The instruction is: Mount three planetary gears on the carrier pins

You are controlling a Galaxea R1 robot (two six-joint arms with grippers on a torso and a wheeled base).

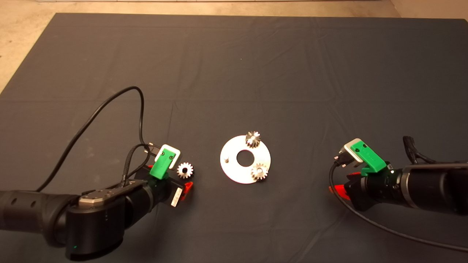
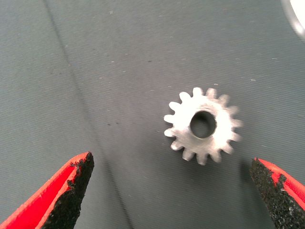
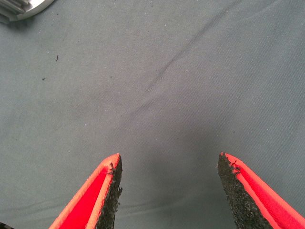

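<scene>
Left gripper [image 2: 171, 191] over loose silver gear [image 2: 202, 125] on mat [image 1: 234, 65], left of disc [image 1: 234, 170] — jaws spread wide, touching nothing. Two gears [image 1: 252, 138] sit on carrier pins; third pin [image 1: 226, 159] bare. Right gripper [image 3: 171, 191] well right of disc — jaws wide open, empty.

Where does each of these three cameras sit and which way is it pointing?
Head view: above the dark mat, looking down; both black arms, the flat shiny metal disc.
Left wrist view: on the left arm, facing the bright silver toothed gear lying on the mat; the open left claw shows.
Right wrist view: on the right arm, facing bare mat; the open right claw shows.
Shared: that gear also shows in the head view.
</scene>
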